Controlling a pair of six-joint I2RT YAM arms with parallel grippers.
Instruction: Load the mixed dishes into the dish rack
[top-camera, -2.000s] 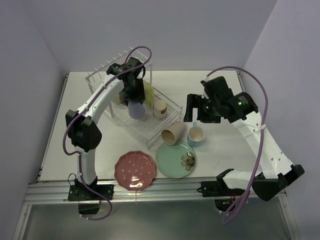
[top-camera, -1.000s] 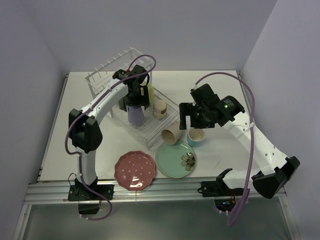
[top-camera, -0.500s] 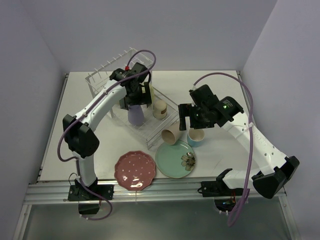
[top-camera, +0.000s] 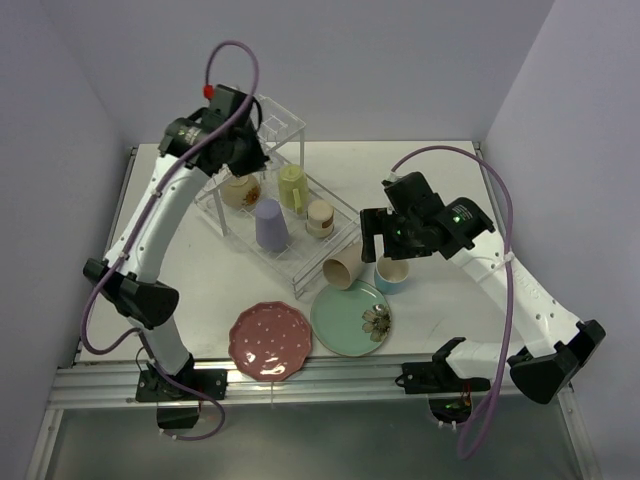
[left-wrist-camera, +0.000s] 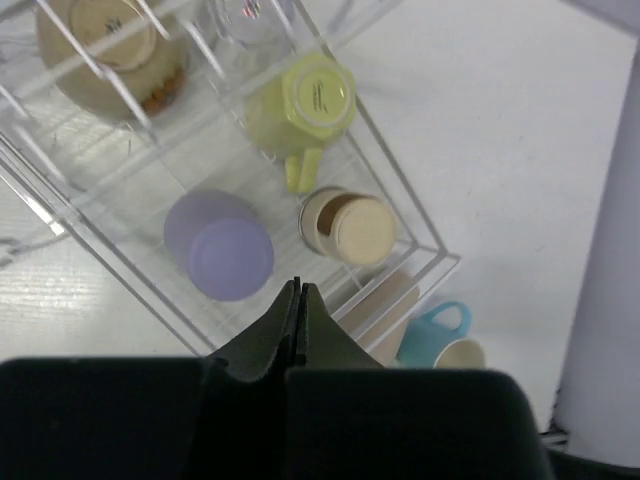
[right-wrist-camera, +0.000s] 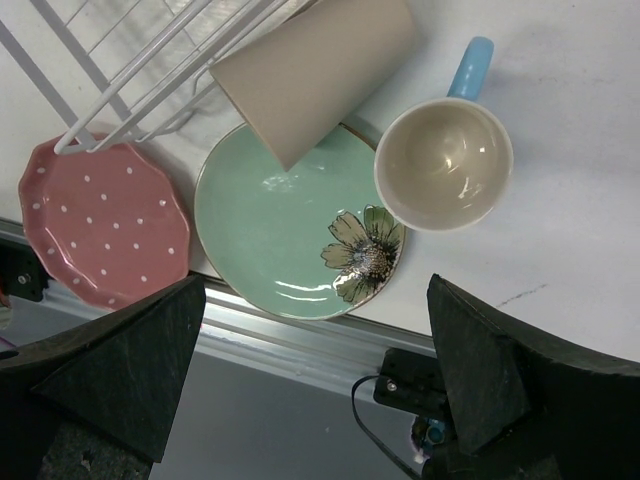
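We are looking down on a table where the loading is, by our judgement, about half done. Four pieces are already sitting in the clear wire-frame dish rack (top-camera: 300, 262). They are an upturned lavender cup (left-wrist-camera: 220, 245), a yellow handled cup (left-wrist-camera: 305, 100), a small cream-and-brown cup (left-wrist-camera: 350, 225) and a cream bowl (left-wrist-camera: 105, 40) under the upright pegs (a small glass may be standing beside it, but it is too blurred to be sure). All of these are lying just ahead of the left gripper (left-wrist-camera: 297, 298), which is hanging above the rack with its fingers pressed tight together and nothing between them.

Four pieces are waiting outside the rack, beneath the right gripper (top-camera: 385, 243). Its fingers (right-wrist-camera: 120, 370) are spread wide and holding nothing. Between them, a beige cup (right-wrist-camera: 315, 75) is lying on its side against the rack's corner, above a mint-green plate with a flower mark (right-wrist-camera: 270, 230). A light-blue handled cup (right-wrist-camera: 445, 165) is standing upright nearer the right finger. A pink-red dotted scalloped plate (right-wrist-camera: 105, 225) is lying flat by the left finger.
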